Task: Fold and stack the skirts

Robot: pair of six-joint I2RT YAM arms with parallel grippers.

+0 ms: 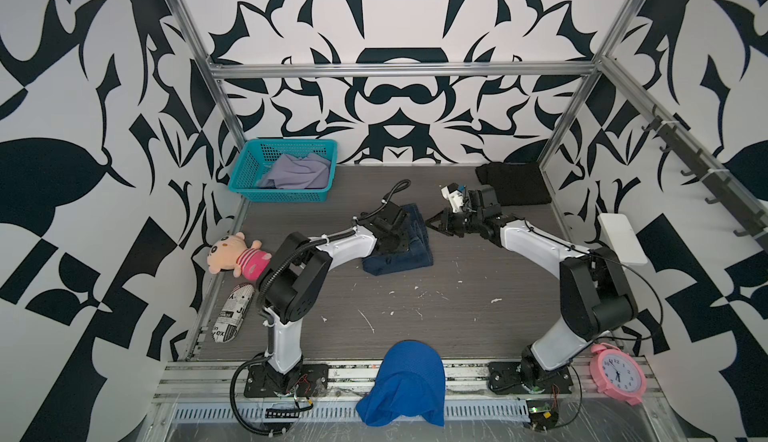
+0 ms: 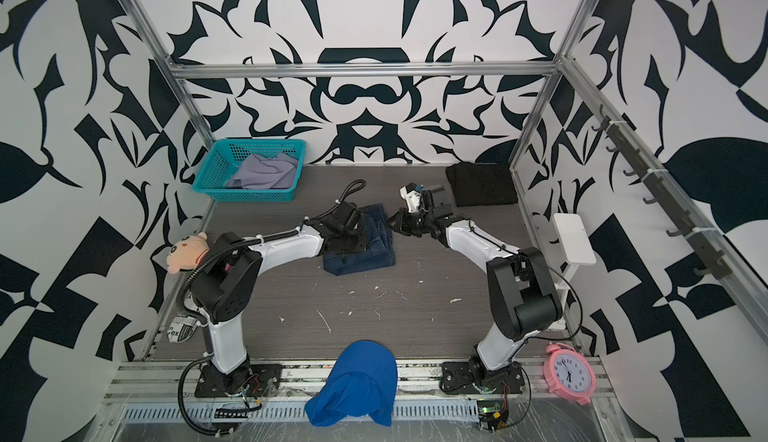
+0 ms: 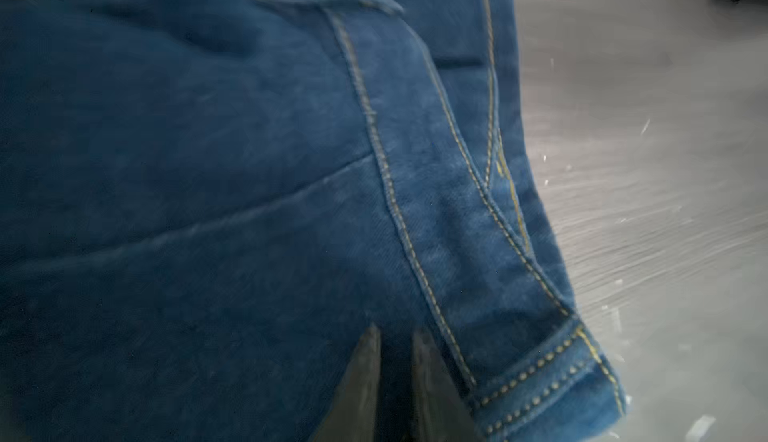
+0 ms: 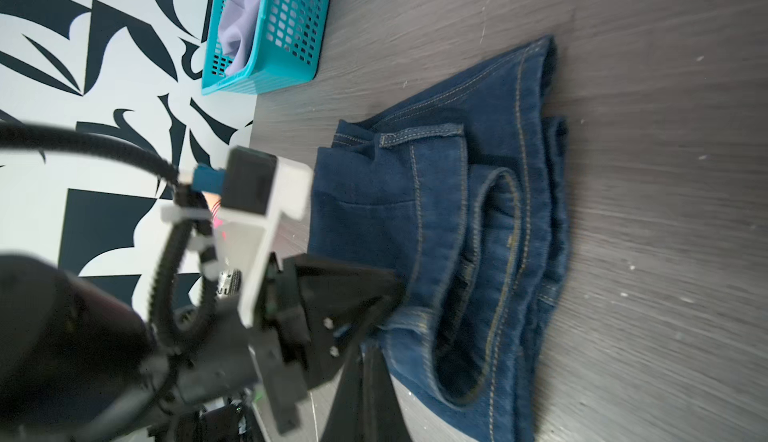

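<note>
The dark blue denim skirt [image 1: 405, 255] [image 2: 365, 259] lies folded mid-table. My left gripper [image 3: 395, 332] [image 4: 398, 292] is down on its left part, fingers nearly together with denim pinched between them; in both top views its wrist hides the fingertips. My right gripper [image 1: 431, 221] [image 2: 391, 223] [image 4: 368, 357] is shut and empty, just right of the denim's edge. The black skirt [image 1: 515, 184] [image 2: 484, 184] lies folded at the back right. The lavender-grey skirt [image 1: 297, 174] [image 2: 266, 172] is crumpled in the teal basket [image 1: 245, 178] [image 4: 291, 24].
A plush toy [image 1: 237, 257] and a newsprint pouch [image 1: 232, 311] lie along the left edge. A bright blue cap hangs over the front rail. A pink clock [image 1: 619, 373] and a white shelf [image 1: 621, 238] sit at the right.
</note>
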